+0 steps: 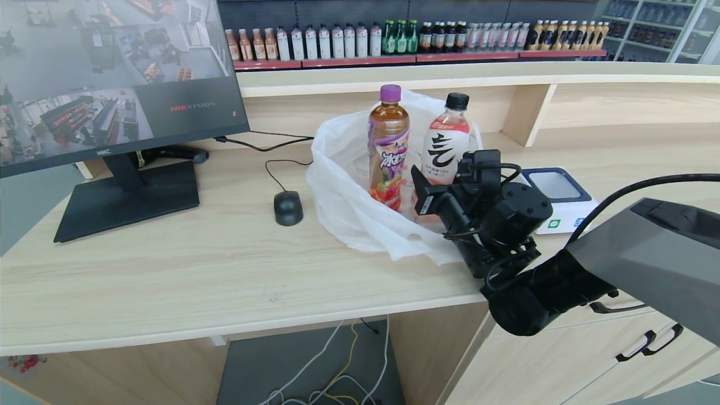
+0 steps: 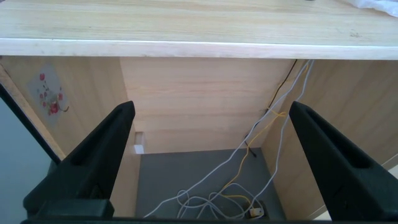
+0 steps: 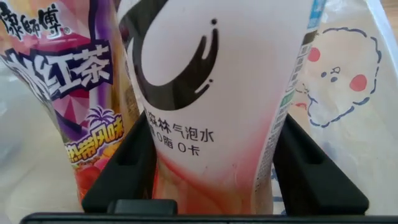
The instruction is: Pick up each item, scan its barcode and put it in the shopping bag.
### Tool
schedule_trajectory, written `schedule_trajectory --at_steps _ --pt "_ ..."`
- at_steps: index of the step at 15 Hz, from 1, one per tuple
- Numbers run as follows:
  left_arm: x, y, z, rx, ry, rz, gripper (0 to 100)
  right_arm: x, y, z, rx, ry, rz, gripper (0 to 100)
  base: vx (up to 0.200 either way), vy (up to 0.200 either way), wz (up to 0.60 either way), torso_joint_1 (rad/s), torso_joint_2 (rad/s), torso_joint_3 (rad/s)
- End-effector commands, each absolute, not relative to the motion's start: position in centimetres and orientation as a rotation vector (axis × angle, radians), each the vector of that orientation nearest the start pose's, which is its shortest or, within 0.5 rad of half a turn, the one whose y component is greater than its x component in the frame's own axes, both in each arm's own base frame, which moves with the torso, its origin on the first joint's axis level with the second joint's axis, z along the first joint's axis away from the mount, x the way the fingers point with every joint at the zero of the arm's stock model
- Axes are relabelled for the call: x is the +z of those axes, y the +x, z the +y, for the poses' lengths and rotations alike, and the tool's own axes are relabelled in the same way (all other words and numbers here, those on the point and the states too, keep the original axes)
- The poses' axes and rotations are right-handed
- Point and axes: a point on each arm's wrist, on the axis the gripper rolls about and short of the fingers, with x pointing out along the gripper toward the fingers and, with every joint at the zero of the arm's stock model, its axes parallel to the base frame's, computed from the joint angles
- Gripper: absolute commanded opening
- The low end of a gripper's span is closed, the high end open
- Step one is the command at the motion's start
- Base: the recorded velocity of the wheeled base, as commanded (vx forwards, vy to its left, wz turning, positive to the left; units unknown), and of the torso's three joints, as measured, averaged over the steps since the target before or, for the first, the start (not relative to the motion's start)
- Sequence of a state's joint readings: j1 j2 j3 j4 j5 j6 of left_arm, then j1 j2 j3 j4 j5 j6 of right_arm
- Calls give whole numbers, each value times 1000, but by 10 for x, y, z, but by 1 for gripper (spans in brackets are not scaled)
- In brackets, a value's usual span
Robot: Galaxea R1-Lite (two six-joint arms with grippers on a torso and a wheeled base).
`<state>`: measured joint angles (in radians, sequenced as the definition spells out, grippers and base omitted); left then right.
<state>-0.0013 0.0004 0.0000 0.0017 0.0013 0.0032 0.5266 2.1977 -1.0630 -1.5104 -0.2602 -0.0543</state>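
Observation:
A white plastic shopping bag (image 1: pixel 343 191) stands open on the wooden counter. Two bottles stand upright in it. One is a tea bottle (image 1: pixel 388 149) with a purple cap; beside it is a white-label bottle (image 1: pixel 447 143) with a black cap. My right gripper (image 1: pixel 421 188) reaches into the bag from the front. In the right wrist view its fingers (image 3: pixel 127 168) press both sides of the white-label bottle (image 3: pixel 217 93), and the tea bottle (image 3: pixel 68 87) stands right beside. My left gripper (image 2: pixel 211 162) hangs open in front of the counter, holding nothing.
A white and blue scanner box (image 1: pixel 562 194) sits right of the bag. A mouse (image 1: pixel 288 207) lies left of it, and a monitor (image 1: pixel 101 73) on a black stand fills the far left. Bare counter (image 1: pixel 197 264) lies in front. Cables (image 2: pixel 249 180) hang under the counter.

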Motion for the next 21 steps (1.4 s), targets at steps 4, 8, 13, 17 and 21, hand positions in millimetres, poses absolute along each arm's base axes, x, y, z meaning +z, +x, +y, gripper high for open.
schedule_trajectory --at_steps 4,8,13,17,21 --pt "75 -23 0 0 3 2 100 160 356 199 253 109 -363 100 0 0 0 0 0 0" --pt "75 -23 0 0 3 2 100 166 350 196 253 113 -369 100 0 0 0 0 0 0" --pt "75 -23 0 0 3 2 100 182 330 185 255 121 -383 100 0 0 0 0 0 0" --pt "75 -23 0 0 5 2 100 212 289 157 241 129 -418 100 0 0 0 0 0 0" --pt "75 -23 0 0 5 2 100 224 209 92 168 103 -420 100 0 0 0 0 0 0"
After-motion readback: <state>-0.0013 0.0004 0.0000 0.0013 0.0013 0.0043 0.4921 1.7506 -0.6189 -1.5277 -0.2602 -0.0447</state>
